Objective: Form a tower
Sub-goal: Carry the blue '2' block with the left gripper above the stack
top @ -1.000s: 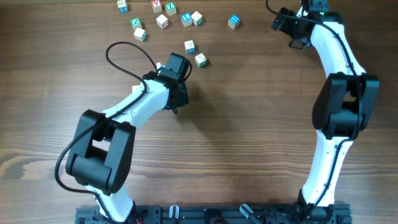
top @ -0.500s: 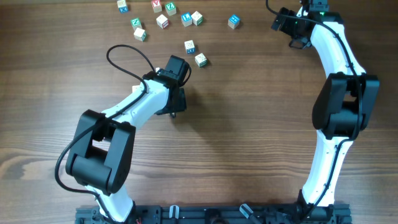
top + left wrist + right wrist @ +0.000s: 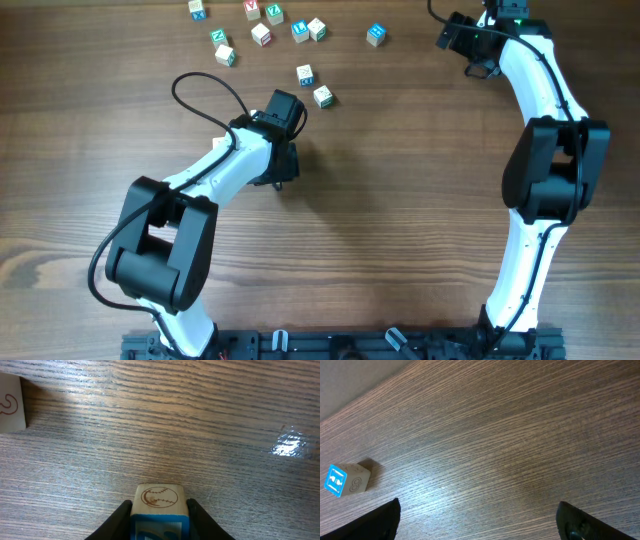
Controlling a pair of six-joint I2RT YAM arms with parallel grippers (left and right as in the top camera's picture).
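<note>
Cube (image 3: pixel 159 498) seemingly in left claw (image 3: pixel 159 506)

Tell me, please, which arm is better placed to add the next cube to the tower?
Left. The left fingers are shut on a cube, close to the loose cubes. The right fingers stand open, holding nothing.
</note>
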